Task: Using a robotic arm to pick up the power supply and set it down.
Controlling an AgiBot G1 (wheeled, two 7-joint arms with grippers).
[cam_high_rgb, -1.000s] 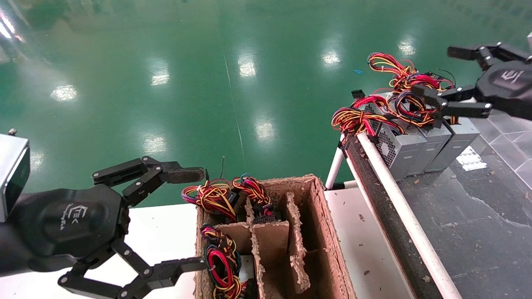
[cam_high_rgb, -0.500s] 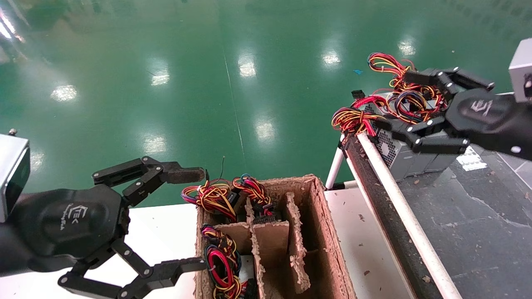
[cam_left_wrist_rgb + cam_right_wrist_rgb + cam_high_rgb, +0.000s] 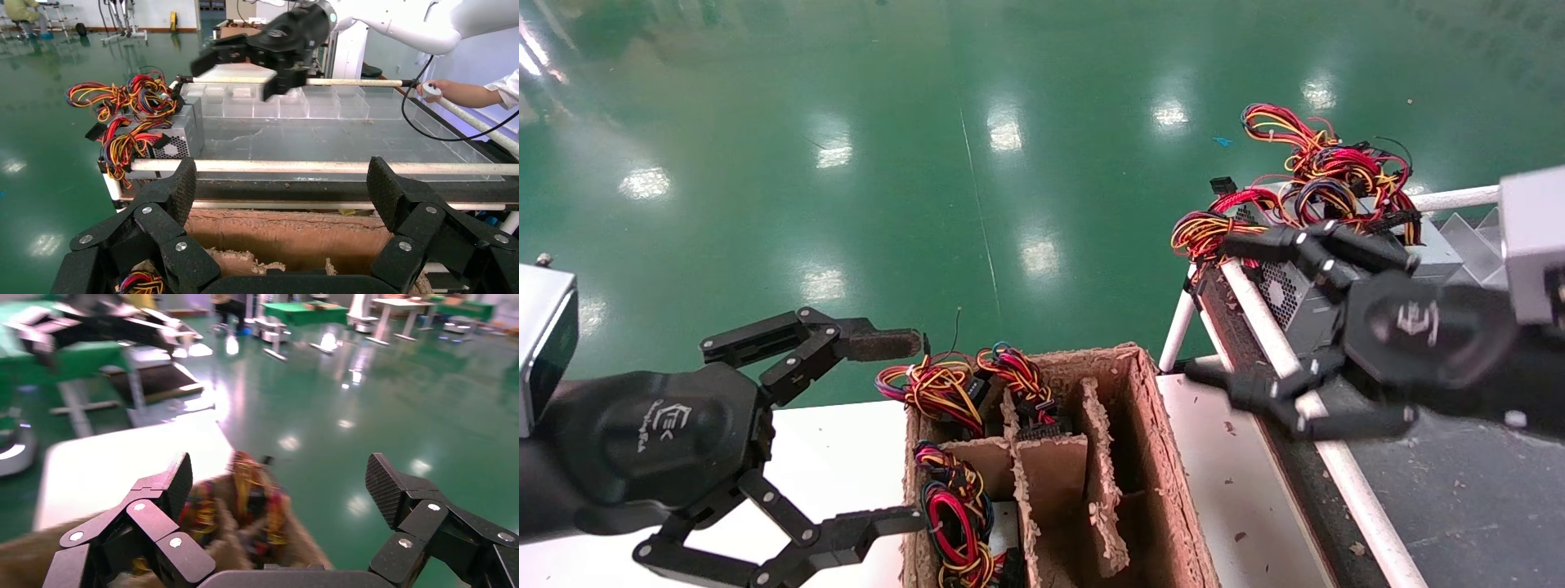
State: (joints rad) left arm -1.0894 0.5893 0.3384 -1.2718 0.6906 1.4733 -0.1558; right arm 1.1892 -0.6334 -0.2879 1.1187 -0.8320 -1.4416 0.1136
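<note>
Grey power supplies stand side by side at the far end of the dark bench. The power supply with the mostly red and magenta wire bundle is in that row; its box is largely hidden behind my right arm. The left wrist view shows the row too. My right gripper hangs open and empty over the bench's white rail, nearer to me than the supplies. It also shows in the left wrist view. My left gripper stays open and empty beside the cardboard box.
The box has cardboard dividers; wire bundles fill its left compartments. It rests on a white table. A person's hand holds a cabled device beyond the bench. Green floor lies past the table and bench.
My right gripper has swung away from above the power supplies, towards me, to the bench's rail near the box, open and empty throughout. The left arm has not moved.
</note>
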